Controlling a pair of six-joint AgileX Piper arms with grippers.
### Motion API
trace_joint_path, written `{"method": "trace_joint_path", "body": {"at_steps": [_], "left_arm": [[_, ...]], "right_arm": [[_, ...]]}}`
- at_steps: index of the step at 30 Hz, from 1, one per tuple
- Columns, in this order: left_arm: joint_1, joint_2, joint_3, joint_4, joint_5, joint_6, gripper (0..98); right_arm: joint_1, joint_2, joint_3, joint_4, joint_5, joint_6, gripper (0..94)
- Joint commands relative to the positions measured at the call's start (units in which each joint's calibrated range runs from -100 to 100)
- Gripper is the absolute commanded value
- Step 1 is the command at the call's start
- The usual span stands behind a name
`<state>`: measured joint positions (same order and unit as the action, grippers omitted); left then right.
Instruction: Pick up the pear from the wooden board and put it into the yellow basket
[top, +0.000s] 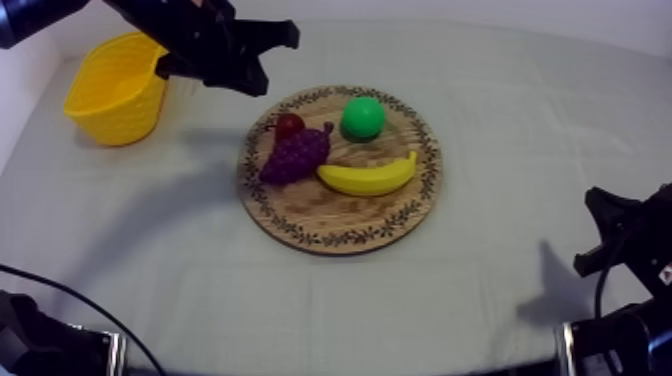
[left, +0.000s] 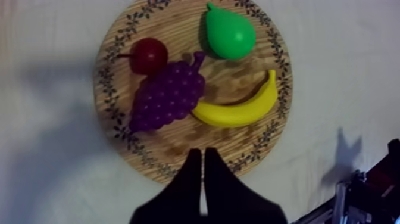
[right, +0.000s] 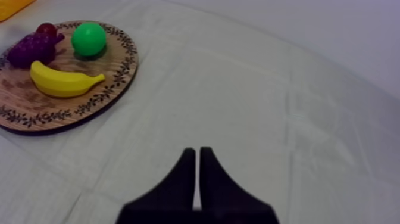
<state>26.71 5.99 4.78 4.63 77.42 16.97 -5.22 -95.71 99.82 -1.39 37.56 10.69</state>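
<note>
The step in hand looks like the approach: nothing is lifted yet. The left hand (left: 201, 156) hangs above the near rim of the wooden board (top: 420, 190), its two fingers pressed together into a narrow wedge with nothing between them. The pear (left: 230, 33) lies on the board across from this hand, past the banana (left: 237, 106) and a little to the side of the line the fingers point along. The grapes (left: 165, 98) and the small red fruit (left: 146, 55) lie on the other side of that line.

The next move, as I judge it, calls for parting the fingers, carrying the hand forward over the banana and lowering it round the pear. How high the hand hangs is hard to tell; it seems well clear of the fruit.

The pear has only a thin strip of board on its far side, while the banana and the grape stem lie near on the hand's side. The yellow basket (top: 115, 90) stands close beside the left arm, with bare desk (top: 520, 130) between it and the board. The right hand (right: 197, 152), closed and empty, rests well apart over bare cloth.
</note>
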Motion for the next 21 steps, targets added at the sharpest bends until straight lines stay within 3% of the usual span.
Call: {"method": "trace_joint_path", "body": {"at_steps": [1, 21], "left_arm": [[0.45, 3.61, -9.02, 0.01, 1.02, 0.58, 0.0], [1.79, 23.08, -33.16, 0.84, 5.92, 3.61, 0.1]], "right_arm": [[0.01, -0.04, -0.05, -0.01, 0.02, 0.03, 0.4], [0.01, -0.04, -0.05, -0.01, 0.02, 0.03, 0.4]]}}
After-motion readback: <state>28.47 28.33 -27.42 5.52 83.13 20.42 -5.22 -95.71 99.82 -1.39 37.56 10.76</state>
